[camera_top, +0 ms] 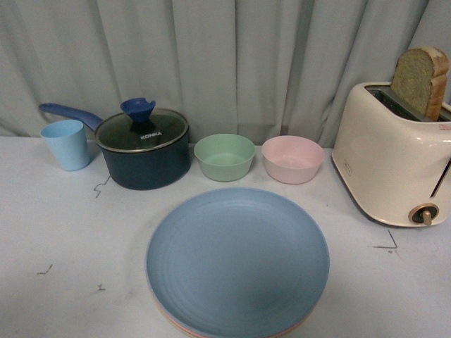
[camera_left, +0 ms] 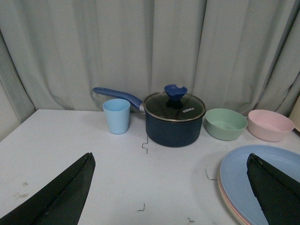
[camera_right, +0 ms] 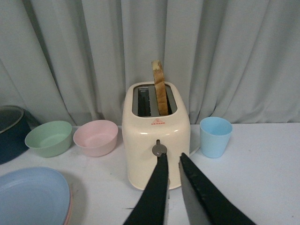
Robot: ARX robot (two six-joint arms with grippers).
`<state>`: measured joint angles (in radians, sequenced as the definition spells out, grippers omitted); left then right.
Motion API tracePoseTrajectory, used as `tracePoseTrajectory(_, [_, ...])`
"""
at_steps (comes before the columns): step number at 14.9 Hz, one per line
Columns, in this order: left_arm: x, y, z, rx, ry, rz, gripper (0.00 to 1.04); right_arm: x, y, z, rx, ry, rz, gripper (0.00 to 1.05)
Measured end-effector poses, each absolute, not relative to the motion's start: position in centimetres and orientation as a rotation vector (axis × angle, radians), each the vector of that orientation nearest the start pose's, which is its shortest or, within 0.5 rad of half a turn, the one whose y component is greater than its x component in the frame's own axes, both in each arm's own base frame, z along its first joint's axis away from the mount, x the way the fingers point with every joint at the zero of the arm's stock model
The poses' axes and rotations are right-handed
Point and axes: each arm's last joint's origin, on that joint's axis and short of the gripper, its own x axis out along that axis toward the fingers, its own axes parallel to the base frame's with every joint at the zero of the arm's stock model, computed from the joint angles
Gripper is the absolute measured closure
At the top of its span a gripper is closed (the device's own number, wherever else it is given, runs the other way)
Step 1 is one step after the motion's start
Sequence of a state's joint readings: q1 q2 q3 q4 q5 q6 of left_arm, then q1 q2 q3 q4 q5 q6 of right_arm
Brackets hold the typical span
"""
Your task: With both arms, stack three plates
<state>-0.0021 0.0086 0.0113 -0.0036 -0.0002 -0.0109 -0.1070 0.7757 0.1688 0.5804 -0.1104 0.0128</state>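
The light blue plate [camera_top: 237,260] lies on top of a stack at the table's front centre. Thin cream and pink rims [camera_top: 184,325] show under its near edge. In the left wrist view the blue plate [camera_left: 243,180] sits at one side, with cream and pink edges [camera_left: 226,197] beneath it. My left gripper [camera_left: 170,159] is open, its black fingers [camera_left: 70,185] wide apart above bare table beside the stack. My right gripper [camera_right: 172,157] is shut, empty, pointing at the toaster; the blue plate [camera_right: 30,197] lies off to its side. Neither arm appears in the front view.
Behind the stack stand a green bowl [camera_top: 224,156], a pink bowl [camera_top: 292,158], a dark blue lidded saucepan [camera_top: 143,146] and a blue cup [camera_top: 66,144]. A cream toaster [camera_top: 392,162] with bread stands at the right. Another blue cup [camera_right: 215,136] is beside the toaster. Grey curtain behind.
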Motion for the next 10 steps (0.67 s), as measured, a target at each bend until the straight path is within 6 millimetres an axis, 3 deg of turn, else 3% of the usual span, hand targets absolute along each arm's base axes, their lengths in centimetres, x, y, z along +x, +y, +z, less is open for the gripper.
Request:
tracePoseTrajectory(2, [9.8,0.0,16.6,-0.011,0.001,-0.002,0.07,15.5,-1.1,19.4,0.006,0.001,0.002,1.03])
tracePoseTrajectory(4, [9.8,0.0,16.6,-0.011,0.001,-0.003,0.07,14.6,0.1,18.7,0.003,0.004,0.021,1.03])
tracePoseTrajectory(10, [9.8,0.0,16.6,-0.011,0.001,-0.002,0.07,12.7,0.0,17.6,0.003,0.004,0.001,1.03])
